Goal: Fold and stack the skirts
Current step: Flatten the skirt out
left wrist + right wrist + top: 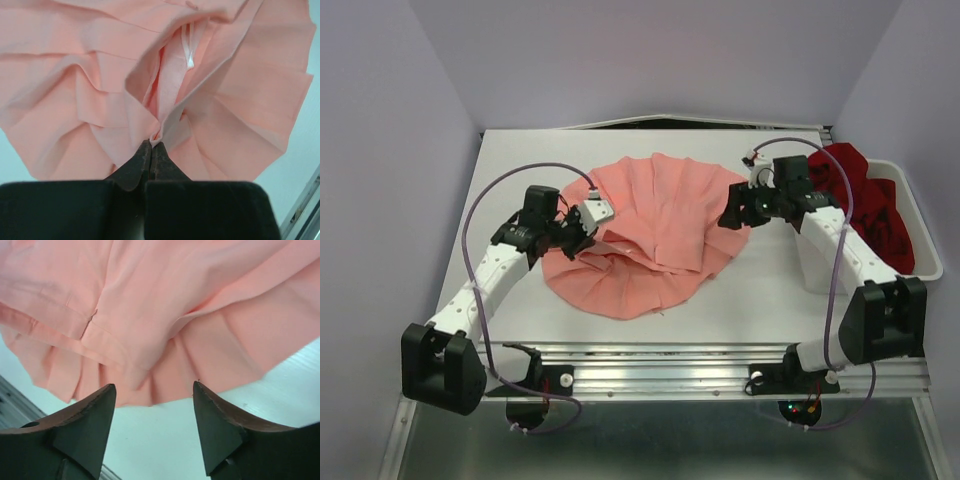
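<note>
The salmon-pink skirt [645,235] lies spread on the white table, its left part bunched. My left gripper [588,232] is shut on a fold of its waistband edge, seen in the left wrist view [155,141] with the pink cloth [225,100] fanning out behind. My right gripper [732,213] is open and empty at the skirt's right edge; the right wrist view shows its fingertips [107,395] apart over bare table, just short of the skirt's hem [150,340]. The deep red skirt [865,205] lies crumpled in the white bin.
The white plastic bin [926,262] stands at the table's right edge, beside the right arm. Purple cables loop over both arms. The table's metal front rail [670,360] runs along the near edge.
</note>
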